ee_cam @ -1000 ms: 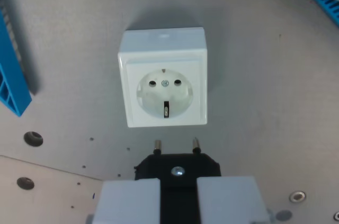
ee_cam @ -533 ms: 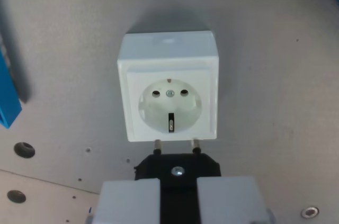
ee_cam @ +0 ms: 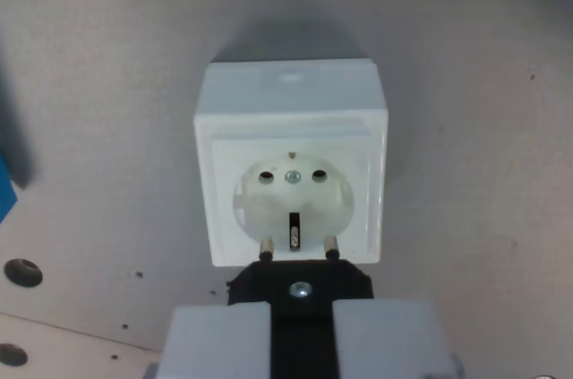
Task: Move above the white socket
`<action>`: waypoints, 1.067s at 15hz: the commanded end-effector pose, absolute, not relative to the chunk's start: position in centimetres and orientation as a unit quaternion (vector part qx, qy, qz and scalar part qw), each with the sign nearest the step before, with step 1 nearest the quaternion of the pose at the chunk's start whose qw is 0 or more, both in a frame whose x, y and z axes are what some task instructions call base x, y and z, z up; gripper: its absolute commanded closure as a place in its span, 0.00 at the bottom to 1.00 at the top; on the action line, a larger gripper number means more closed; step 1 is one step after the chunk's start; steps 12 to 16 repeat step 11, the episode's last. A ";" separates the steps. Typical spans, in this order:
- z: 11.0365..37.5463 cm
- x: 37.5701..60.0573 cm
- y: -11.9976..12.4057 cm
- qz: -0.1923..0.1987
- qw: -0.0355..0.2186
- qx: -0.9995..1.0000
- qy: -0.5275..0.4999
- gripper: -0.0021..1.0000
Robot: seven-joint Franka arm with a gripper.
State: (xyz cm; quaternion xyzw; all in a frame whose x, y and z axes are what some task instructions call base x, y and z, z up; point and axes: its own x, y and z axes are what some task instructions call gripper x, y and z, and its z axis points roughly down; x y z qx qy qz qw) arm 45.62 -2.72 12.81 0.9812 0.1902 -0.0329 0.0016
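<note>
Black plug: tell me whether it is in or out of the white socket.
Out. The black plug, held in the end effector, shows both pins bare, their tips overlapping the white socket front, short of its holes.

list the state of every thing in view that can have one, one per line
white socket: empty, nothing plugged in, both holes and the earth clip showing, sitting flat on the grey board
black plug: held by the jaws, not inserted, its two pins overlapping the socket's lower edge in the wrist view
gripper: jaws shut on the black plug
grey board: open holes at the wrist view's lower left
</note>
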 end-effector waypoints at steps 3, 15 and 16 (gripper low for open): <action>11.5 44.8 -2.6 0.024 0.006 0.978 0.206 1.00; 10.6 44.5 -2.5 0.025 0.005 0.979 0.203 1.00; 10.6 44.5 -2.5 0.025 0.005 0.979 0.203 1.00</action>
